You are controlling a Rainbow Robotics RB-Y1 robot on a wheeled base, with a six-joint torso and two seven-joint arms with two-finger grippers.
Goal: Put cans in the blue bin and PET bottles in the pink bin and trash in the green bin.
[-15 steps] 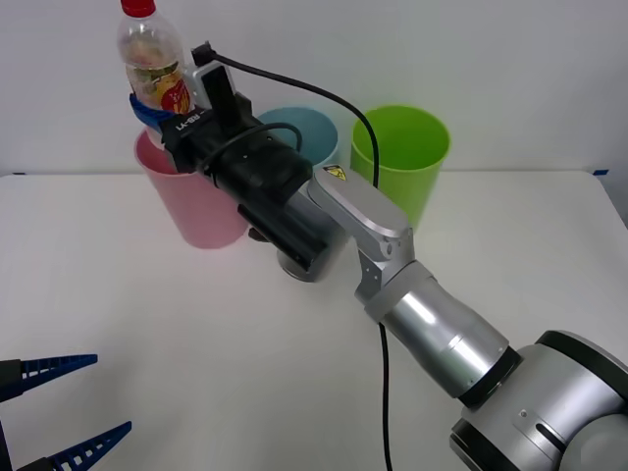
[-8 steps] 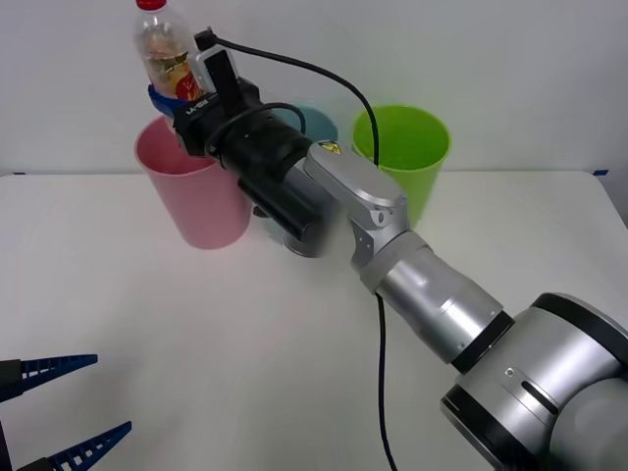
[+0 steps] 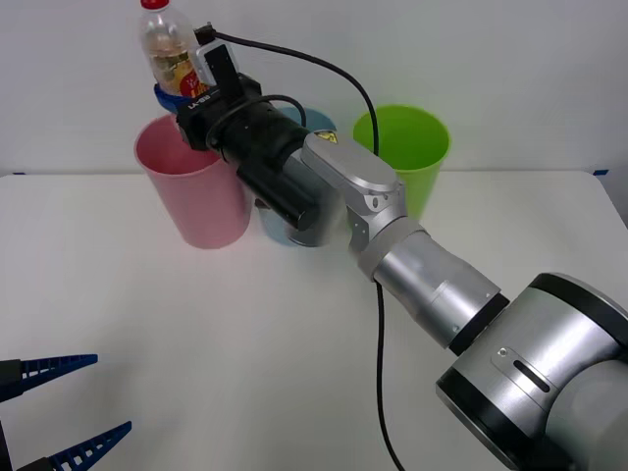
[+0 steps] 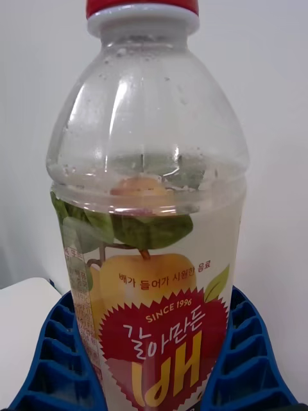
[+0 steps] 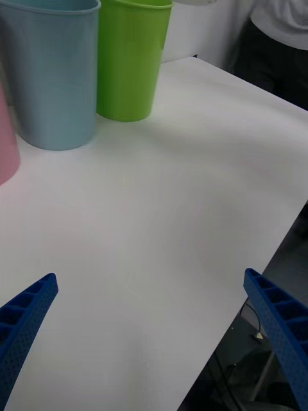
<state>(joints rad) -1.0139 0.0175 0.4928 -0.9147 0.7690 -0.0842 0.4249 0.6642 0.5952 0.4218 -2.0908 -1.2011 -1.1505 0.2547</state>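
The right gripper [image 3: 173, 96] pinched the PET bottle [image 3: 167, 54] upright above the pink bin [image 3: 191, 196], apparently near its far rim, where release risked a miss; the left gripper [image 3: 69, 407] waited spread.

Blue bin [image 3: 316, 123] mostly hidden behind right arm; bottle [image 4: 151, 212] base cut off.
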